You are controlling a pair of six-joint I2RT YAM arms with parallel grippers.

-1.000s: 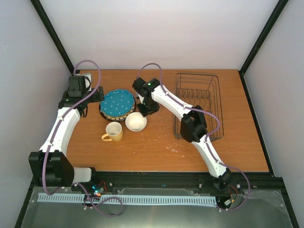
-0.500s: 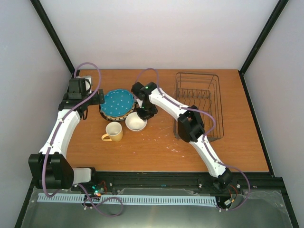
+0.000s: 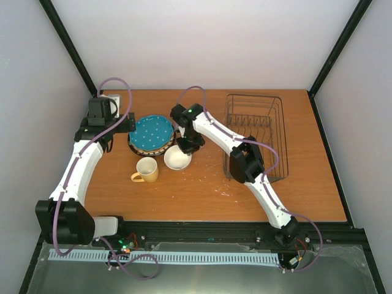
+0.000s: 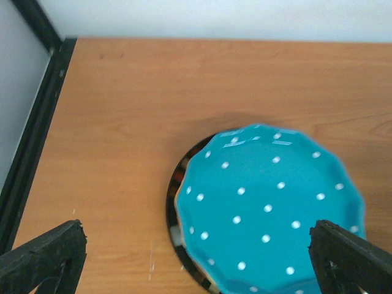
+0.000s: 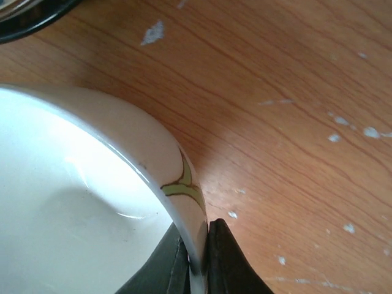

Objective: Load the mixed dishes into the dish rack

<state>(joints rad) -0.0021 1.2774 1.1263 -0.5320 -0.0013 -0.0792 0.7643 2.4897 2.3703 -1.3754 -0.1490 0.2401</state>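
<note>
"Starting with the right gripper, what has it got?" asks Ana.

"The cream bowl," says Ben. "In the right wrist view its two dark fingers are pinched together on the bowl's wall, one inside and one outside, just below a green-yellow leaf mark on the outer face. Whether the bowl sits on the wooden table or is raised off it, I cannot tell."

"And where is the bowl, seen from above?"

"Near the middle of the table, just in front of the stack of plates and just right of the small yellow mug, whose handle points left. The right arm reaches to it from the near right corner, with its elbow over the near left corner of the dish rack."

"Where does the rack stand?"

"At the far right of the table, a dark wire frame with upright prongs, well apart from the bowl."

"Now the left gripper?"

"Spread wide. The left wrist view has one black fingertip in each lower corner, and the teal white-dotted plate lies between and beyond them. I see neither finger touching it. From above, that gripper hangs at the stack's left side."

"What is under the teal plate?"

"The black-and-white striped-rim plate, showing as a dark crescent past the teal plate's left edge. The teal one lies flat on top."
</note>
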